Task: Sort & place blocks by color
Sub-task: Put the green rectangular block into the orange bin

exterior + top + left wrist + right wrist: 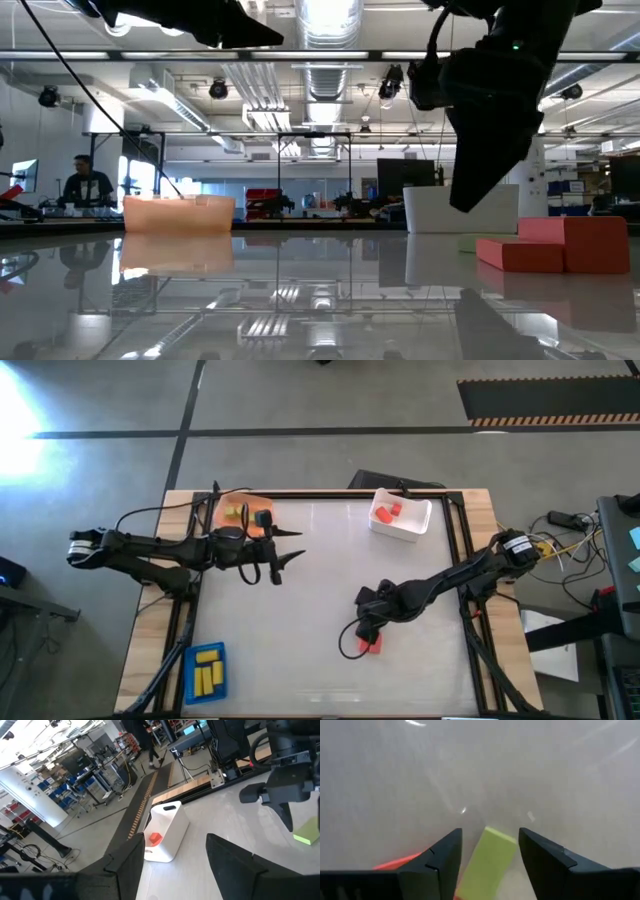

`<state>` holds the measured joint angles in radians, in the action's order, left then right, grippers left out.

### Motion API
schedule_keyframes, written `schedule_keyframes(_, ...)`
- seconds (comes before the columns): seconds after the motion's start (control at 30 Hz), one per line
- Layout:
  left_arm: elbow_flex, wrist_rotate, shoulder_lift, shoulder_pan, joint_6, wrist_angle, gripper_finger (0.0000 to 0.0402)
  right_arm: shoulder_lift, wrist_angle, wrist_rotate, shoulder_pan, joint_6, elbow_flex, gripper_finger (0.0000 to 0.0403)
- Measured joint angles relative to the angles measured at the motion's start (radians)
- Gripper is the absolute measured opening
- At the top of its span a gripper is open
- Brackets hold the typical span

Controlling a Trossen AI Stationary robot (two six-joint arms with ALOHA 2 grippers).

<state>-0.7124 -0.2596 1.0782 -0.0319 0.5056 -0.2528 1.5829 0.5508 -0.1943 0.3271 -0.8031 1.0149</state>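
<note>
Now the right tool (487,852), fingers spread, straddles a light green block (489,862) (beside a red block (374,645)) near the surface's front edge; closing comes next. Left tool (283,552) waits open.

I found no text, label, brand, number or sign that I could read in any of the four views; whatever markings the room's screens and shelves carried behind the table were too small and blurred for me to make out.
</note>
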Motion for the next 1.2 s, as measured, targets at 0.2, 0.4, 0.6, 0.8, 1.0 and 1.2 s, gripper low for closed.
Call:
schedule_keyframes(0.2,0.0,0.0,0.0,0.0,0.0,0.0,0.0196,0.034,0.025,0.071,0.0,-0.13,0.006,0.0221)
schedule_keyframes(0.4,0.0,0.0,0.0,0.0,0.0,0.0,0.0196,0.038,0.054,0.06,0.0,-0.185,0.023,0.023)
schedule_keyframes(0.6,0.0,-0.001,0.0,0.0,0.001,0.0,0.0196,0.085,0.05,0.06,0.0,-0.193,0.013,0.0224)
schedule_keyframes(0.8,0.0,-0.003,0.0,0.0,0.001,0.0,0.0196,0.149,0.066,0.03,0.001,-0.164,0.044,0.0222)
schedule_keyframes(1.0,0.0,-0.003,0.0,0.0,0.001,0.0,0.0196,0.15,0.067,0.001,-0.015,-0.137,0.056,0.0157)
schedule_keyframes(1.2,0.0,-0.003,0.0,0.0,0.0,-0.001,0.0196,0.143,0.067,-0.032,-0.03,-0.054,0.056,0.0115)
